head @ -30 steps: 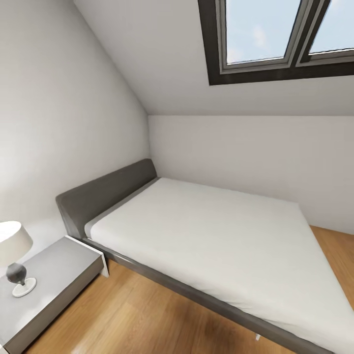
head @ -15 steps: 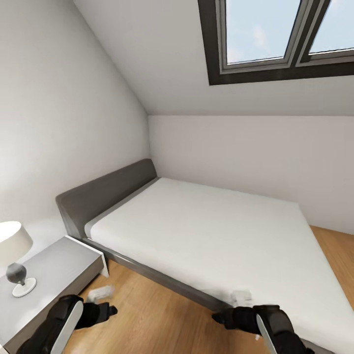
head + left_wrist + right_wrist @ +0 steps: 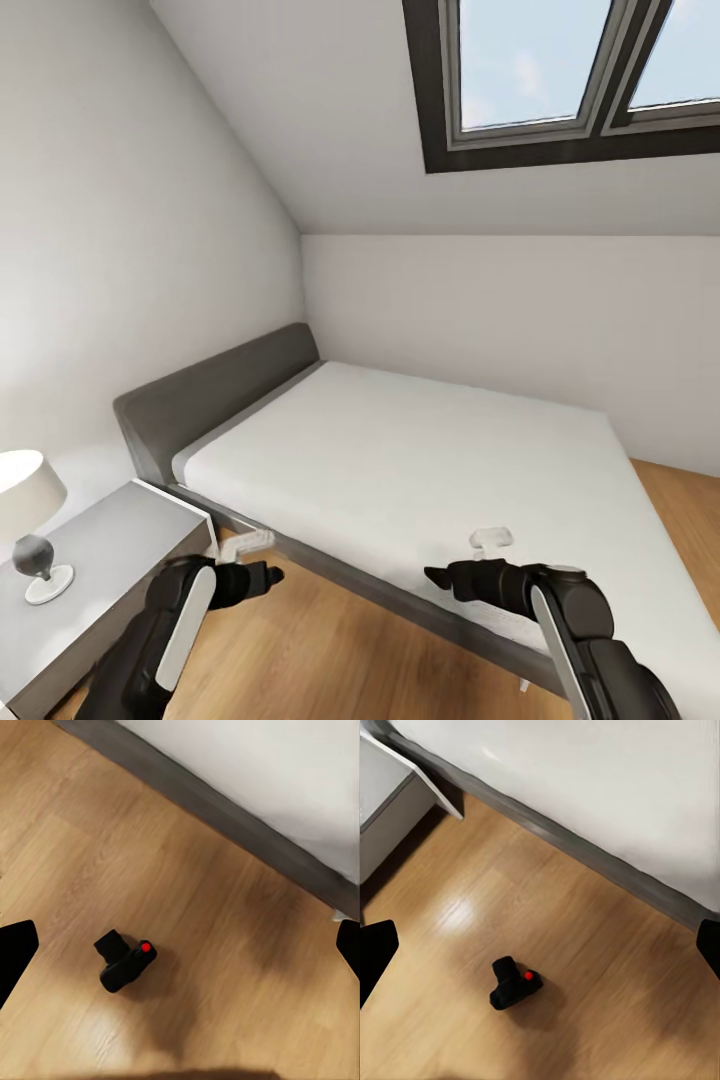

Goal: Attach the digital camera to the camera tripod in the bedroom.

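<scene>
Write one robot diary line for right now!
digital camera on wood floor beside bed | left pincer open, empty | right pincer open, empty

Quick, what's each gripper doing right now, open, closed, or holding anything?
Left gripper: open, empty, raised over the floor.
Right gripper: open, empty, raised near the bed.
Digital camera: on the floor, not held.

Bright, even daylight from the skylight (image 3: 585, 80) overhead — walls washed pale. The digital camera (image 3: 126, 963) throws a soft, smudged shadow on the floor (image 3: 90, 855) — wrist views slightly blurred.
</scene>
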Controlling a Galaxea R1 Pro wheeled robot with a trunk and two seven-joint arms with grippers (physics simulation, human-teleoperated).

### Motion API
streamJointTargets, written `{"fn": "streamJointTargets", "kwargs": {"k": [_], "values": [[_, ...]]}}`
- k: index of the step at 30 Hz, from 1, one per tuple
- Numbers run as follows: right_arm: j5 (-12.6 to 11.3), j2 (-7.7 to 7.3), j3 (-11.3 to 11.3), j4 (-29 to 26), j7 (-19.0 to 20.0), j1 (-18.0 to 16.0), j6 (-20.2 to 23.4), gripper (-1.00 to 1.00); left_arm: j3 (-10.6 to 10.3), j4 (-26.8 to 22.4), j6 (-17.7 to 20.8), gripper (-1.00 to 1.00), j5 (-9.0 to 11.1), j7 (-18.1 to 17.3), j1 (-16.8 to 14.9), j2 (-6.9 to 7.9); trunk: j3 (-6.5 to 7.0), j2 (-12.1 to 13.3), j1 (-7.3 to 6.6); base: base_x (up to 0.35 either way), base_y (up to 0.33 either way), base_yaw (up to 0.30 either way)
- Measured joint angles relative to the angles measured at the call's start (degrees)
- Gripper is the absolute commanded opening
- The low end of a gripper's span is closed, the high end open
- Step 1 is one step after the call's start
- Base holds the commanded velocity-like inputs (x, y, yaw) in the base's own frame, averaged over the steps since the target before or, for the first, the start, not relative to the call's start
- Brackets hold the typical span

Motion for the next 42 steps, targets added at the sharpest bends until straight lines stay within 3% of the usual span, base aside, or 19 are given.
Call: {"fn": "streamJointTargets", "kwargs": {"k": [9,32,42], "values": [[-0.23,0.04,-0.45,-0.8,0.16,-0.05,0.43,1.0,-0.07,-0.84,0.11,1.0,0.17,4.44,-0.09,-2.66,0.0,0.0,0.0,0.0,0.0,0.0],[-2.02,-0.31,-0.59,-0.98,0.3,-0.12,0.48,1.0,-0.24,-0.89,-0.02,1.0,0.29,5.1,-0.11,-6.22,0.0,0.0,0.0,0.0,0.0,0.0],[-2.13,-0.4,-0.6,-0.95,0.31,-0.12,0.53,1.0,-0.32,-0.96,0.01,1.0,0.28,5.03,-0.11,-6.93,-1.79,-4.0,2.19,0.0,0.0,0.0]]}}
